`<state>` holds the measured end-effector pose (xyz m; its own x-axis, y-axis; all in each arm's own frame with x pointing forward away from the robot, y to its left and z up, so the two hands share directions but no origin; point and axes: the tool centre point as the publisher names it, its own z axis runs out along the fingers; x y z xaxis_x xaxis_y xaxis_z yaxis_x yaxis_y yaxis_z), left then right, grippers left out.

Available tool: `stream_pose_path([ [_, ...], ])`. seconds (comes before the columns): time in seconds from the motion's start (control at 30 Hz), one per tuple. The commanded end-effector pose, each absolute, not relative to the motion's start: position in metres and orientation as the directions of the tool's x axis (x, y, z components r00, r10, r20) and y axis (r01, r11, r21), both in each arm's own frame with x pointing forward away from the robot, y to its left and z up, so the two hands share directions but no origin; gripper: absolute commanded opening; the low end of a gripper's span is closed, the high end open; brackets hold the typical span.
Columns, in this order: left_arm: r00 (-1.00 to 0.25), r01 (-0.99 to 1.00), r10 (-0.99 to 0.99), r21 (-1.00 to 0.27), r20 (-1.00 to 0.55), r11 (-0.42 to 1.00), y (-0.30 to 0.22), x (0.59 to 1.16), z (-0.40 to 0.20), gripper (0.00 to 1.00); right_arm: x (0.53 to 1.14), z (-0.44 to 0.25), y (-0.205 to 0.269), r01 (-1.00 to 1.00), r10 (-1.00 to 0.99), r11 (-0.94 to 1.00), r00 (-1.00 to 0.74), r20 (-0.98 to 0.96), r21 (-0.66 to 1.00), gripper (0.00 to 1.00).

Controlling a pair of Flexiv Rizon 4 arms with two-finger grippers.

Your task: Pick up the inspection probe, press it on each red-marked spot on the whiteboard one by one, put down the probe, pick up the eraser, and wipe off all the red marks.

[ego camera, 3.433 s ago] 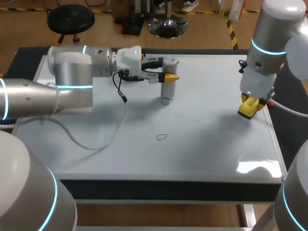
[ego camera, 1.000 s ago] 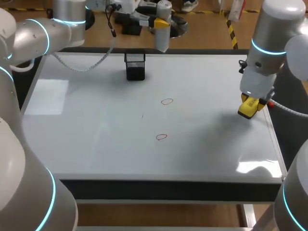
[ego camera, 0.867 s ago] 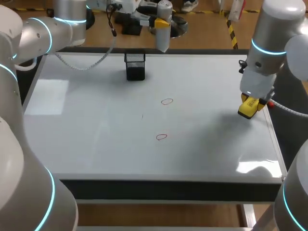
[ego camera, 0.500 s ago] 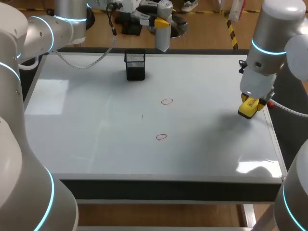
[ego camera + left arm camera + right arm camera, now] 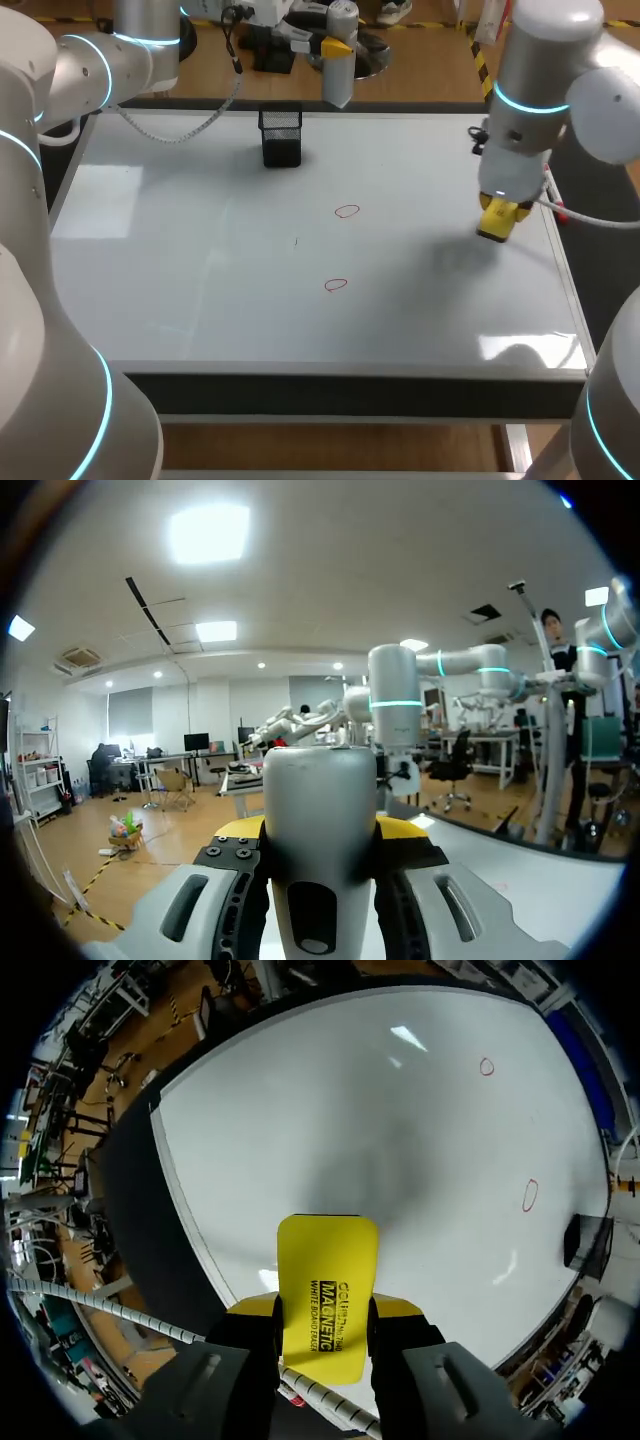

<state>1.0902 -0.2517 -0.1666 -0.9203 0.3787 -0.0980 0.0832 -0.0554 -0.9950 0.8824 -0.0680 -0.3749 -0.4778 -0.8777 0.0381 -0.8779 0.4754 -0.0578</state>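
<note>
While left claw clamps grey cylindrical probe, right claw pinches flat yellow eraser, over glossy whiteboard.

The whiteboard lies on the tabletop before me. A mesh holder stands on the board at its far edge, left of the middle. Two marks lie near the board's middle, apart from each other: the far mark further back, the near mark closer to me and slightly left. My left pincer hangs above the far edge, right of the holder and higher than it, with the probe clamped between both fingers and pointing down. My right pincer hangs over the board's right side, near the right edge, with the eraser gripped between both fingers, to the right of the far mark.
</note>
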Motion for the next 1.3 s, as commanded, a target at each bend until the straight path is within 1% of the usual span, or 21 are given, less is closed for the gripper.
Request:
stream_pose_path([
  [0.03, -0.877, 0.079, 0.471, -0.995, -0.099, -0.061, -0.252, 1.098, -0.169, 0.00, 0.891, -0.379, -0.038, -0.907, -0.902, 0.416, -0.420, 0.103, -0.057, 0.00],
  [0.43, -0.877, 0.079, 0.471, -0.995, -0.099, -0.061, -0.252, 1.098, -0.169, 0.00, 0.908, -0.384, 0.047, -0.990, -0.983, 0.129, -0.134, 0.125, -0.054, 0.00],
  [0.8, -0.877, 0.079, 0.471, -0.995, -0.099, -0.061, -0.252, 1.098, -0.169, 0.00, 0.923, -0.394, 0.123, -0.997, -0.992, -0.080, 0.077, 0.103, -0.020, 0.00],
  [1.03, -0.877, 0.079, 0.471, -0.995, -0.099, -0.061, -0.252, 1.098, -0.169, 0.00, 0.930, -0.401, 0.159, -0.987, -0.983, -0.160, 0.158, 0.094, -0.006, 0.00],
  [1.3, -0.877, 0.079, 0.471, -0.995, -0.099, -0.061, -0.252, 1.098, -0.169, 0.00, 0.937, -0.405, 0.183, -0.985, -0.984, -0.171, 0.171, 0.044, 0.006, 0.00],
])
